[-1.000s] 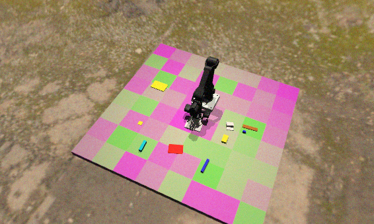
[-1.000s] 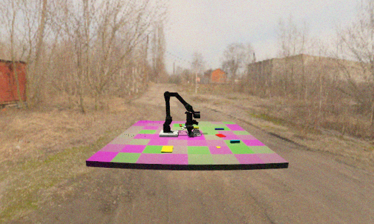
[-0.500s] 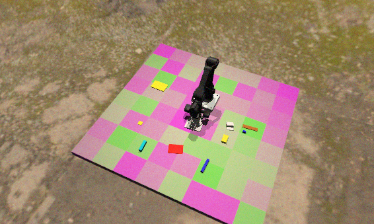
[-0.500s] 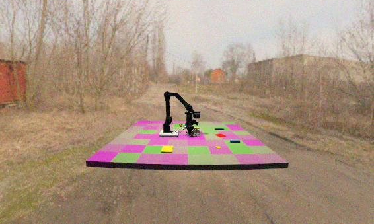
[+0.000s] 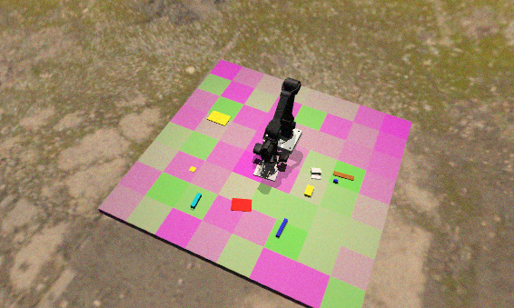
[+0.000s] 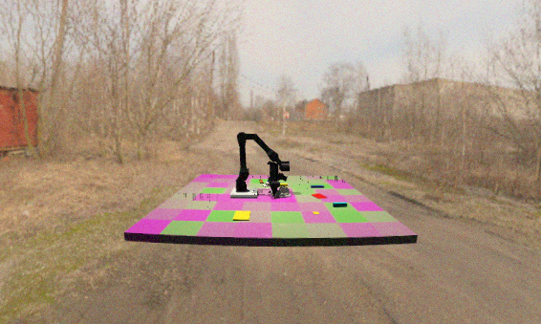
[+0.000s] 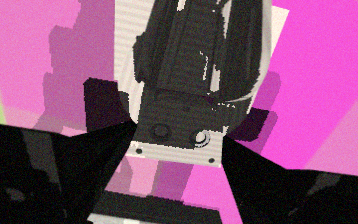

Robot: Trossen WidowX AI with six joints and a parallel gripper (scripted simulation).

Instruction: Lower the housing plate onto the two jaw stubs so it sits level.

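Observation:
My gripper point(image 5: 270, 164) point(image 6: 276, 194) point(image 7: 178, 131) points down just in front of the arm's base and is shut on the housing plate point(image 7: 172, 152). One finger is at each side edge of the plate. The plate is white, much of it in shadow, with two round holes side by side. A pale disc shows in the right hole and a dark one in the left. Another white plate part point(image 5: 260, 173) point(image 7: 107, 219) lies low beyond its front edge. The jaws are mostly hidden; I cannot tell whether the housing plate is level or rests on the stubs.
The arm's white base point(image 5: 294, 141) point(image 6: 244, 194) stands close behind. White pieces point(image 5: 316, 173), a yellow block point(image 5: 309, 190) and an orange-brown bar point(image 5: 343, 175) lie to the right. A red plate point(image 5: 241, 204), a blue bar point(image 5: 281, 228) and a cyan bar point(image 5: 196, 200) lie in front.

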